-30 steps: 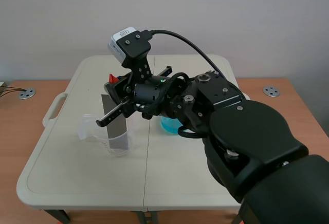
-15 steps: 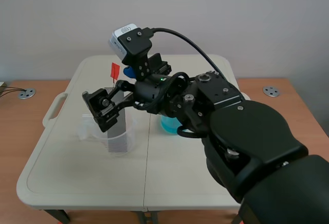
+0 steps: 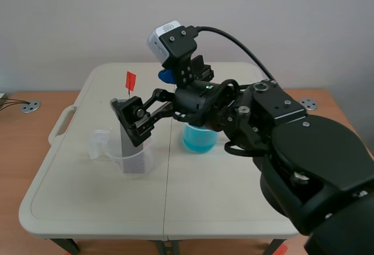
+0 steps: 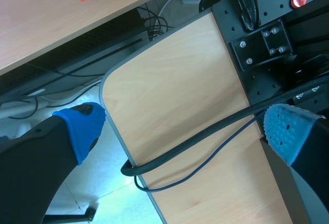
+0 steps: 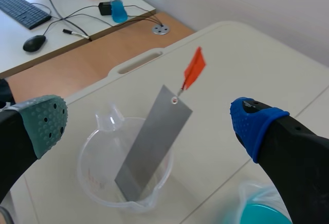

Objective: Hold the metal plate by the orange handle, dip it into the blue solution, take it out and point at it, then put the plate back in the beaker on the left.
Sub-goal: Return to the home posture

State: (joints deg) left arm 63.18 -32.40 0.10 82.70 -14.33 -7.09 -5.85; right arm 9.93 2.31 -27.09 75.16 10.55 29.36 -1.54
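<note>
- The metal plate (image 5: 153, 143) stands leaning inside the clear beaker (image 5: 90, 168), with its bottom end on the beaker floor.
- The orange handle (image 5: 194, 68) sticks up out of the clear beaker, and nothing is touching it.
- The right gripper (image 5: 149, 124) hangs just above the clear beaker. Its fingers are spread wide, one on each side of the plate, and it holds nothing.
- The cup of blue solution (image 3: 198, 140) sits near the clear beaker, on the side the right arm comes from. The plate is not in it.
- The left gripper (image 4: 184, 134) is far away from the clear beaker. Its fingers are spread wide too, with nothing in them.
- The plate is in the spot where the job wants it to end up.
- I cannot tell if the plate is wet, so the dip and the pointing do not show.
- My guess: if the dip is done, the arm only has to back away from the clear beaker. If not, it must grab the handle, and all the steps are left.
</note>
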